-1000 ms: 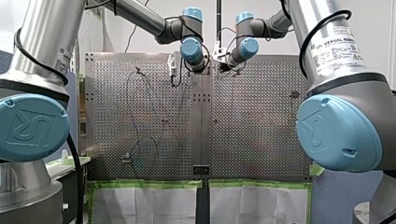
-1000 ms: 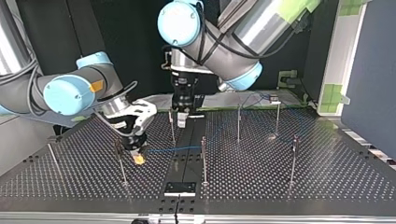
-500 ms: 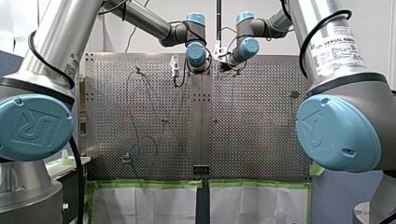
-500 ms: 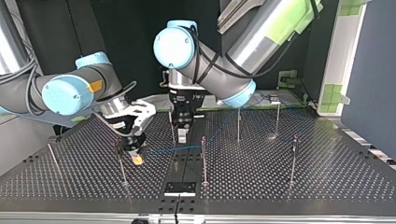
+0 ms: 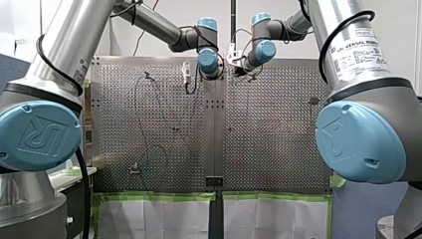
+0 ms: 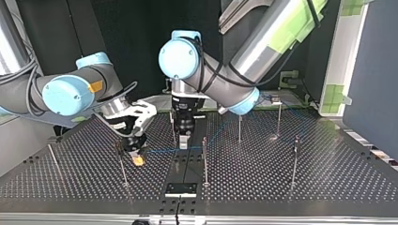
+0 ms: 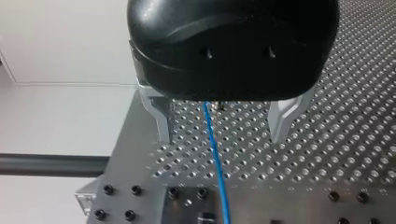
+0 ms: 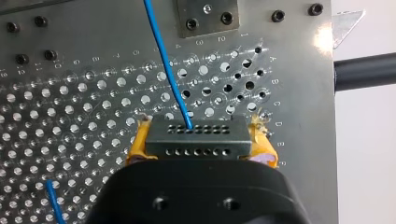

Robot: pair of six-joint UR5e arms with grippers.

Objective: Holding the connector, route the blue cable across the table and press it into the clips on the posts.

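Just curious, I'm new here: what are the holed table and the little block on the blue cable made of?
Table: apparently bare metal, perhaps aluminium; silvery, with bright glare. Connector: probably plastic, matte dark grey; dull surface, neat rows of small holes.

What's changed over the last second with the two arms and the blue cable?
In the top view, my left gripper came down toward the table and nearer the camera; it is open, straddling the blue cable. My right gripper stayed put, shut on the connector; the cable has not visibly shifted.
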